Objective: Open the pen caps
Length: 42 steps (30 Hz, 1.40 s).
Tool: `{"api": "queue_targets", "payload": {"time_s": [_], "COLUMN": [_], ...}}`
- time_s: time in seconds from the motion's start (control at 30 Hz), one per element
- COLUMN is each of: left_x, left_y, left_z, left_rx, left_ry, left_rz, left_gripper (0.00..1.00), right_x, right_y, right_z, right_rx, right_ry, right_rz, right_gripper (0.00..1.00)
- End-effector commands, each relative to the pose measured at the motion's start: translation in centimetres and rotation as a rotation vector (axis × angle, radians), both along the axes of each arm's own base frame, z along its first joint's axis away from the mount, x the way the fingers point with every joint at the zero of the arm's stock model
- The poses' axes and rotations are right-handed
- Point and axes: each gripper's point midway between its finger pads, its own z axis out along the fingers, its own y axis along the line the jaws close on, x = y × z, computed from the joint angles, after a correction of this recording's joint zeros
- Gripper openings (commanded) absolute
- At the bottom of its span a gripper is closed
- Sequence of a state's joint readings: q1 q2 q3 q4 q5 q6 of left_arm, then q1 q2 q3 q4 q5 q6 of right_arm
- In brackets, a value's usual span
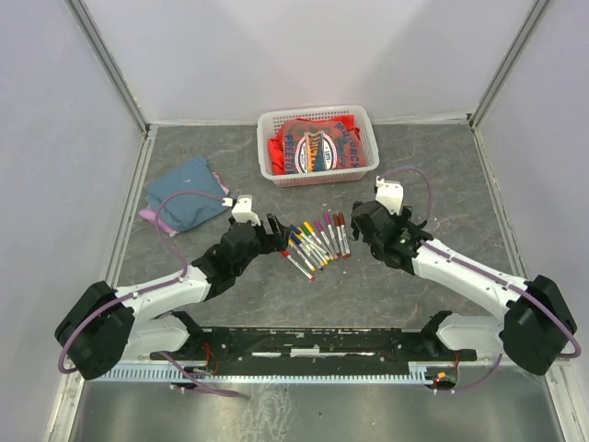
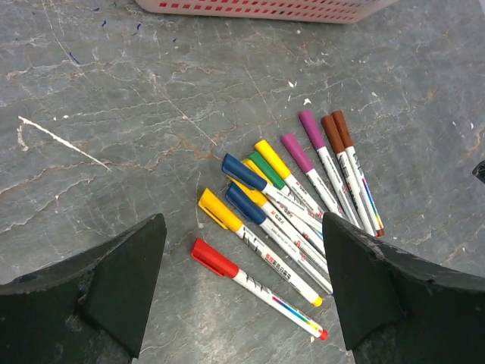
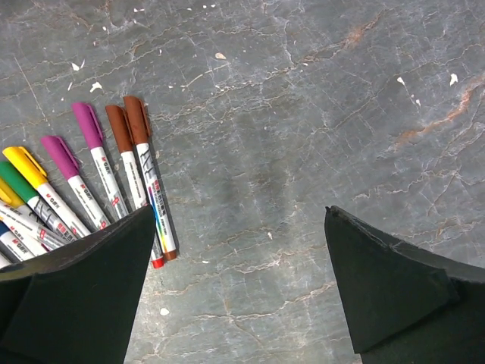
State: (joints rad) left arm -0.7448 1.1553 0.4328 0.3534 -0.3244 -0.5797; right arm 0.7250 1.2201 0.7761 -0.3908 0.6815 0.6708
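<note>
I'm seeing white-barrelled pens (image 2: 276, 265) wearing red, yellow, blue, green, purple and brown pen caps (image 2: 214, 258) on a grey, veined surface (image 2: 114, 91); the far white basket (image 1: 317, 178) is holding red printed fabric (image 1: 281, 147).

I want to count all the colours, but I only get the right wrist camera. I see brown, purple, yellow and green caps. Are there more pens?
Observer: Yes, a red-capped pen lies at the left end of the row, cap on.
Operator: Any blue?
Observer: Two blue caps, both on their pens, mid-row.
Operator: Where's the other arm?
Observer: The left gripper sits open just left of the pens, holding nothing.
</note>
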Motion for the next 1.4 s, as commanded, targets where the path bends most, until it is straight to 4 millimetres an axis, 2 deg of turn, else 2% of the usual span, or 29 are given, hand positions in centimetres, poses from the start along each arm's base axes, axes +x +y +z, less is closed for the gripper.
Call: {"api": "queue_targets", "payload": {"time_s": [0.0,0.2,0.5,0.73,0.87,0.97,1.07,1.23,1.37], "left_x": [0.3,0.7,0.7,0.6,0.5,0.5,0.5,0.6,0.7], "left_y": [-0.2,-0.8,-1.1,-0.7,-0.1,0.0,0.0,-0.1,-0.2], "left_z": [0.9,1.4,1.8,2.1,2.6,2.5,2.4,2.2,2.3], "left_rx": [-0.029,-0.015,-0.029,-0.031,-0.034,-0.032,-0.035,-0.034,-0.034], "left_ry": [-0.024,-0.027,-0.026,-0.027,-0.041,-0.041,-0.036,-0.034,-0.036], "left_rz": [0.019,0.005,-0.002,0.014,0.035,0.04,0.042,0.041,0.038], "left_gripper": [0.9,0.9,0.9,0.9,0.9,0.9,0.9,0.9,0.9], "right_x": [0.3,1.1,2.0,2.3,2.6,2.6,2.6,2.6,2.9], "right_y": [-0.3,0.7,0.8,0.9,1.8,1.9,2.9,5.5,6.1], "right_z": [2.1,1.5,0.4,1.2,2.3,2.0,0.7,-1.4,-2.5], "right_rx": [-0.003,-0.024,-0.109,-0.099,-0.1,-0.124,-0.121,-0.072,-0.063], "right_ry": [-0.053,-0.063,-0.005,-0.031,-0.049,-0.023,0.025,0.088,0.116], "right_rz": [-0.016,0.048,0.024,0.03,0.107,0.125,0.178,0.283,0.303], "right_gripper": [1.0,0.98,0.97,0.97,0.95,0.93,0.87,0.7,0.53]}}
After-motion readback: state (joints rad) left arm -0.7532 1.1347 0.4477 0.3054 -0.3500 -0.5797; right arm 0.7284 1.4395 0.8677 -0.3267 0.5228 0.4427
